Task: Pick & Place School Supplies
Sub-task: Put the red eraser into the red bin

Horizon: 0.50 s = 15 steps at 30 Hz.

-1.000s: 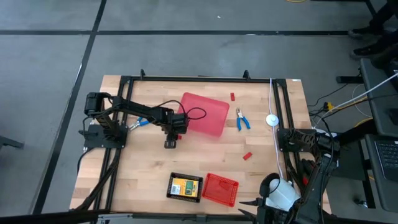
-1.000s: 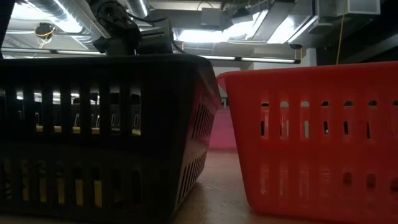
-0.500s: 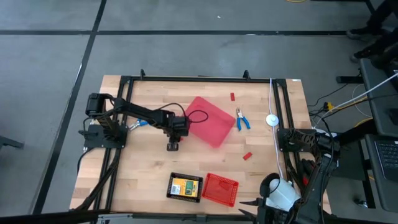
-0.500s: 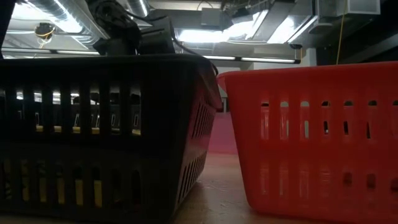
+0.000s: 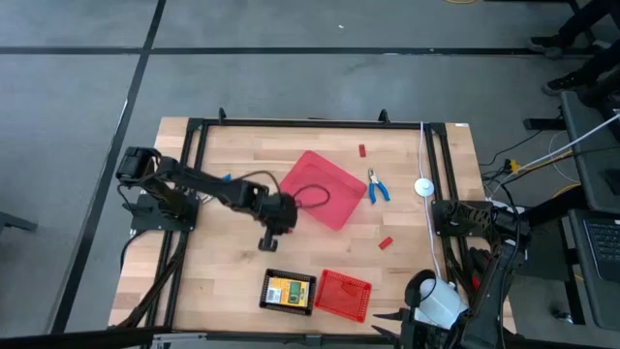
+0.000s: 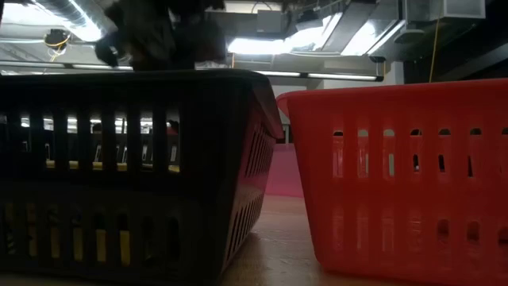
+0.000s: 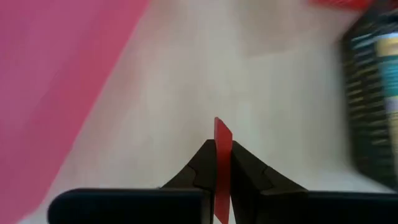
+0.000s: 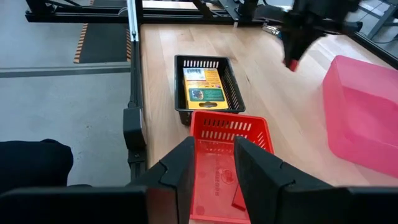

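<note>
My left gripper hangs over the table between the red tray and the black tray, shut on a tiny red block. The right wrist view shows it too. A yellow-and-green card box lies flat in the black tray. Blue-handled pliers lie flat beside the red tray's right side. Two more red blocks lie on the wood, one near the far edge and one right of centre. My right gripper is open and waits at the near right corner. My left gripper pinches the thin red block between its two fingers, one flat face against each finger. The block's free end sticks out past the fingertips. The fingers point down at the table from above. The block is lifted clear of the wood.
The red mesh basket stands beside the black tray at the near edge, and both fill the low view. A black frame rims the table. Bare wood lies under and to the left of the left gripper.
My left gripper has moved toward the near edge, closer to the black tray, and has now shut on the red block. The red tray has turned about on the table and now sits like a diamond.
</note>
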Each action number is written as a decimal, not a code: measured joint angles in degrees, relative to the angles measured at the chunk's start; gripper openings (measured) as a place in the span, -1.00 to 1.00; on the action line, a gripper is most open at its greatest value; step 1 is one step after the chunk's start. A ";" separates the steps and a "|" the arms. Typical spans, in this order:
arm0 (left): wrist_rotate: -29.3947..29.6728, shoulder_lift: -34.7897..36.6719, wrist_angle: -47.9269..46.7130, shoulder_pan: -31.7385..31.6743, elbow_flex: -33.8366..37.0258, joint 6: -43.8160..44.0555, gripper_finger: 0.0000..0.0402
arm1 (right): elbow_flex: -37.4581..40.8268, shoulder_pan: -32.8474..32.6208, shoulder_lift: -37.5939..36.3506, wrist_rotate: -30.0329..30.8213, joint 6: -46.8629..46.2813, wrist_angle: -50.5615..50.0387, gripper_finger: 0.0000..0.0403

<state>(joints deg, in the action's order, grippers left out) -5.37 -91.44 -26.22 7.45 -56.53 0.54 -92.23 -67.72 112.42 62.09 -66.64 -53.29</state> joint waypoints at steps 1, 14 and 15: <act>0.27 0.02 1.08 1.83 -0.71 0.02 -0.92 | 0.00 0.00 0.00 0.01 -0.10 -0.19 -0.43; -0.25 -9.00 36.34 14.01 -6.26 0.02 -0.92 | 0.02 0.01 0.00 1.53 -0.04 -0.93 -0.43; -0.58 -10.39 37.55 13.93 -6.17 0.46 -0.92 | 0.02 0.00 0.00 1.54 -0.04 -0.93 -0.43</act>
<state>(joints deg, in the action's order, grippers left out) -5.96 -101.82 11.33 21.38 -62.70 1.00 -92.20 -67.72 112.42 63.63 -66.67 -54.22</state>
